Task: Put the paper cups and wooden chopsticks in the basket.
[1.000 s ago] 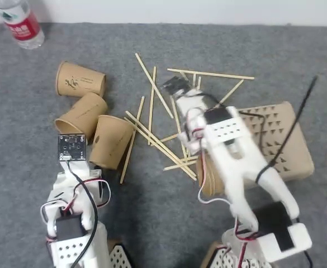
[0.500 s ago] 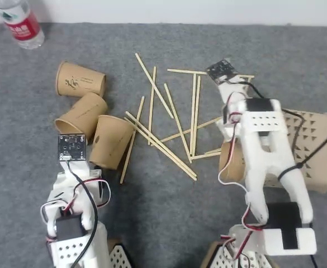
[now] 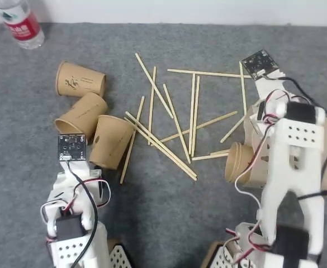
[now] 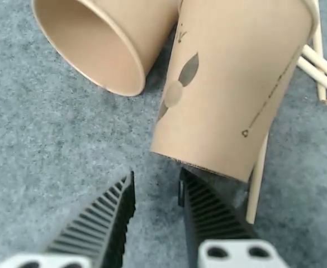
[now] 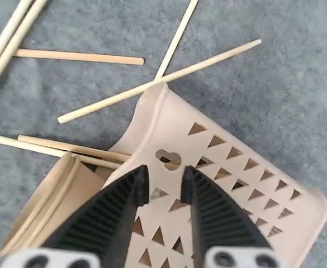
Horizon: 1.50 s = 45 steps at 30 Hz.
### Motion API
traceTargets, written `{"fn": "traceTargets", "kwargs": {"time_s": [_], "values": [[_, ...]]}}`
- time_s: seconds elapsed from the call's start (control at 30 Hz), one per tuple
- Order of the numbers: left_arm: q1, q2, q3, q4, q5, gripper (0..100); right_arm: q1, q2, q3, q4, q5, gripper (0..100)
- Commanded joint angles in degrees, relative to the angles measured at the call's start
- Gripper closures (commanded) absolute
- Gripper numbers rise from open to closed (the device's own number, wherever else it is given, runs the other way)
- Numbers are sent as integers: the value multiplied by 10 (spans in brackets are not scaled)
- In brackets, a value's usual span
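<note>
- The left gripper (image 4: 156,176) sits at lower left of the high view. Its jaws are slightly parted, with only the grey carpeted table (image 3: 169,223) between them.
- The nearest tan paper cup (image 3: 112,141) lies on its side just ahead of those jaws, base towards them. Its long axis runs up-frame, away from the arm. Two more tan paper cups (image 3: 80,97) lie above and to its left. Judgement: the left arm is the nearer, and a pick needs wider jaws set across that axis.
- The pale wooden chopsticks (image 3: 164,120) lie scattered at centre frame, most running roughly up and down.
- A fourth tan paper cup (image 3: 238,163) lies on its side, touching the beige perforated plastic basket (image 5: 236,167) at right.
- The right gripper (image 5: 164,170) is set over the basket's perforated wall. Its jaws are opening, not clamping the basket.
- Against the earlier frames, the right arm has swung from centre to the right edge. The basket and fourth cup have shifted right with it, and several chopsticks are displaced. The left arm and its three cups are unchanged.
</note>
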Motion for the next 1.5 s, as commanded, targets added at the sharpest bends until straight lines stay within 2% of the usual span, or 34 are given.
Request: {"fn": "traceTargets", "kwargs": {"time_s": [0.0, 0.07, 0.27, 0.4, 0.47, 0.57, 0.67, 0.8, 0.9, 1.1, 1.17, 1.33, 1.47], "values": [[2, -7, -4, -11, 6, 866, -22, -45, -16, 12, 8, 779], [1, -7, -4, -11, 6, 866, -41, -46, -16, 22, 7, 731], [1, -7, -4, -11, 6, 866, -70, -36, -18, 25, 7, 753], [2, -8, -4, -11, 10, 866, -23, -51, -29, 27, 7, 756], [2, -9, -5, -18, 18, 865, 25, -65, -34, 27, 7, 756], [25, -9, -5, -69, 99, 865, 99, -78, -32, 27, 7, 756], [71, -9, -5, -154, 181, 870, 160, -80, -22, 27, 6, 756], [100, -9, -7, -262, 196, 870, 212, -83, -16, 27, 9, 756], [133, -9, -9, -323, 272, 870, 241, -80, -16, 21, 10, 756], [196, -7, -110, -319, 424, 870, 284, -78, -16, 7, 10, 756], [246, -6, -133, -310, 457, 869, 298, -68, -16, -23, 11, 755], [392, -4, -116, -365, 520, 870, 309, 22, -20, -58, 11, 754], [419, -4, -71, -419, 556, 870, 309, 111, -56, -59, 11, 755]]}}
